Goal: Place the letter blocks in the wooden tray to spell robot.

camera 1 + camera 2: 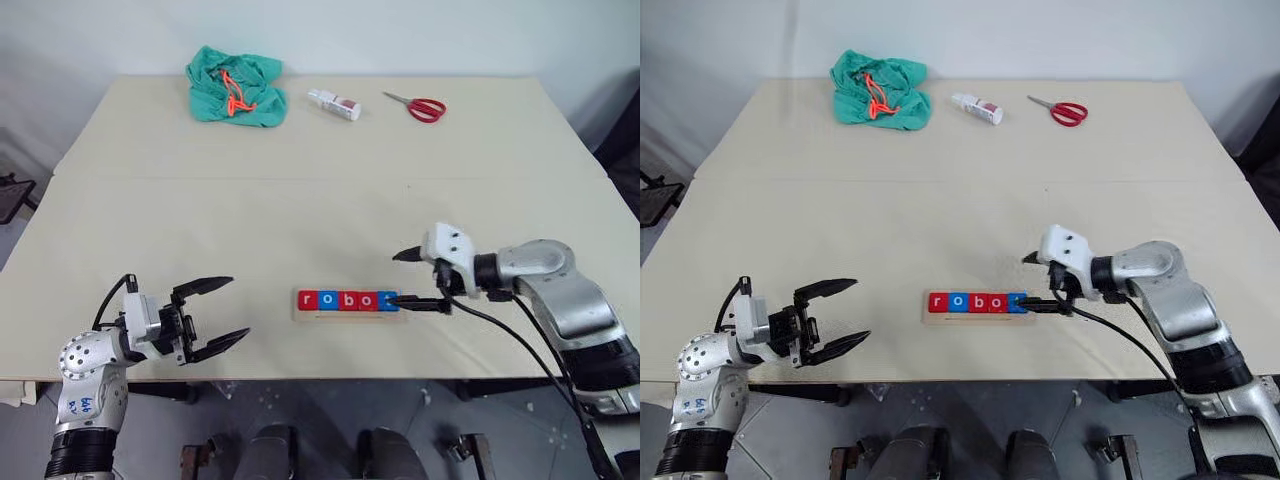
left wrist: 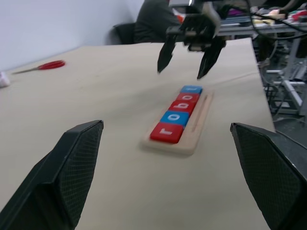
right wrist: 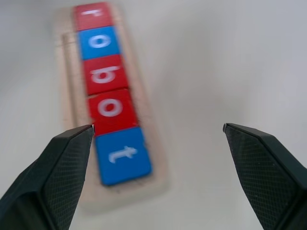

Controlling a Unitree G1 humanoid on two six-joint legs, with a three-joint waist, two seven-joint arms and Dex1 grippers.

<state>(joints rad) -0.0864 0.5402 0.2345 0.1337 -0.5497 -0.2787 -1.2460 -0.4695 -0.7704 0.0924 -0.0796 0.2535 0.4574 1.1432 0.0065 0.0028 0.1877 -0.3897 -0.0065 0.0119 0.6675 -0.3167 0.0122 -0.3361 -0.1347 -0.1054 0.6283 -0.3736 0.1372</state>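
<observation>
1. The surface (image 1: pixel 300 200) carries the wooden tray (image 3: pixel 153 158) near its front edge.
2. Five letter blocks (image 1: pixel 348 300) fill the tray, reading "robot".
3. Right gripper (image 1: pixel 420 280) hangs over the t end, jaws wide, empty.
4. Left gripper (image 1: pixel 212 316) is likewise spread and empty.

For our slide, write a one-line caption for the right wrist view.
Five square letter blocks, red and blue, spell "robot" in the pale wooden tray, seen between the open right gripper's black fingers.
</observation>
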